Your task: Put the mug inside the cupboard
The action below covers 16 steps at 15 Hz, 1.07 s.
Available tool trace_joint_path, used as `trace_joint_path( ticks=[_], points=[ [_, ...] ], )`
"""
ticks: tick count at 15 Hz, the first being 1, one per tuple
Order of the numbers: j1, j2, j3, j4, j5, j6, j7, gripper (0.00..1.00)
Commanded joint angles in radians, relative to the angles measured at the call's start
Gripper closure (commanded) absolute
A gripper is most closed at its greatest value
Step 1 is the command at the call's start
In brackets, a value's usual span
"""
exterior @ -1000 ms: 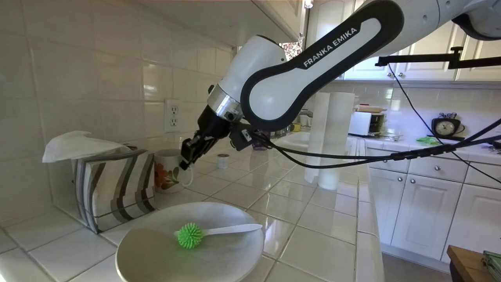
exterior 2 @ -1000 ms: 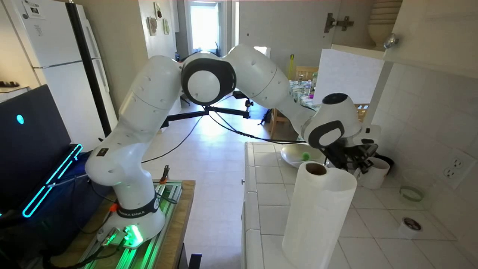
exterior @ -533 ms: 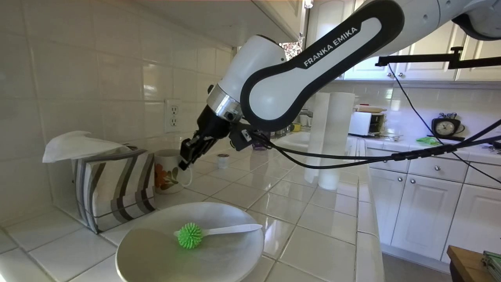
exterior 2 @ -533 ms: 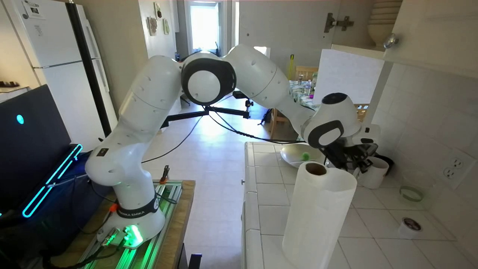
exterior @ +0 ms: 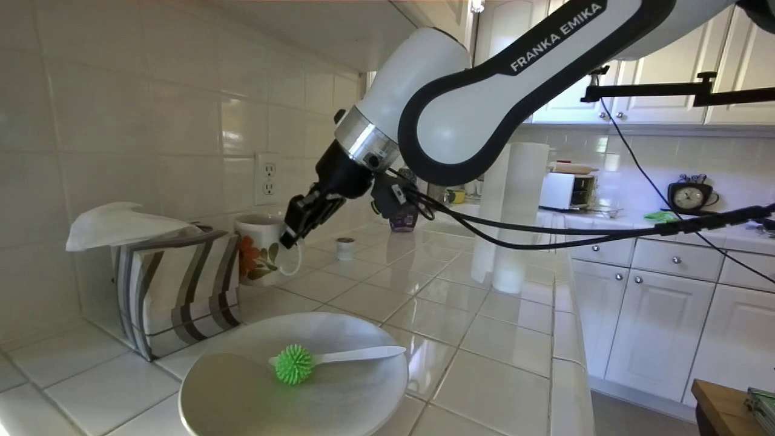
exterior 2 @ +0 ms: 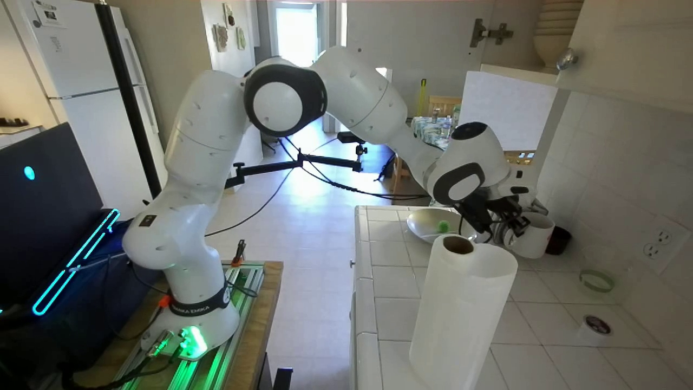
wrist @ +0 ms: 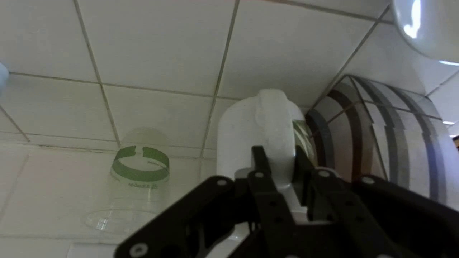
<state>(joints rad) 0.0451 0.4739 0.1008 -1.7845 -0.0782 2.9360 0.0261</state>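
The white mug with the orange flower pattern (exterior: 257,251) is upright or nearly so, a little above the counter beside the striped box. It also shows in an exterior view (exterior 2: 533,238) and in the wrist view (wrist: 235,132). My gripper (exterior: 289,239) is shut on the mug's handle; its fingers (wrist: 278,157) press on both sides of it in the wrist view. The gripper also shows in an exterior view (exterior 2: 518,226). The cupboard (exterior 2: 514,57) is above the counter at the upper right, its inside partly in view with a stack of bowls (exterior 2: 557,32).
A striped box with tissue (exterior: 181,290) stands close to the mug. A small dark cup (exterior 2: 559,241) is behind the mug. A bowl (exterior: 212,387) holds a green brush (exterior: 295,364). A paper towel roll (exterior 2: 460,314), a clear glass (exterior 2: 596,280) and a small jar (exterior 2: 595,327) stand on the counter.
In the last half second the arm has risen and drawn back slightly. The mug has come up off the counter with the gripper. Before that nothing visibly moved.
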Motion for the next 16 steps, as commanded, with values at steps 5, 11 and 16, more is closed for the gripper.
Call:
trace_joint_path(
  ticks=[5,11,16],
  points=[
    [-0.063,-0.265,0.033,-0.287,0.042,0.006,-0.048,0.95],
    [-0.164,-0.455,0.188,-0.478,0.291,-0.018,-0.243,0.95],
    [-0.142,-0.670,0.191,-0.603,0.487,-0.103,-0.407,0.95]
  ],
)
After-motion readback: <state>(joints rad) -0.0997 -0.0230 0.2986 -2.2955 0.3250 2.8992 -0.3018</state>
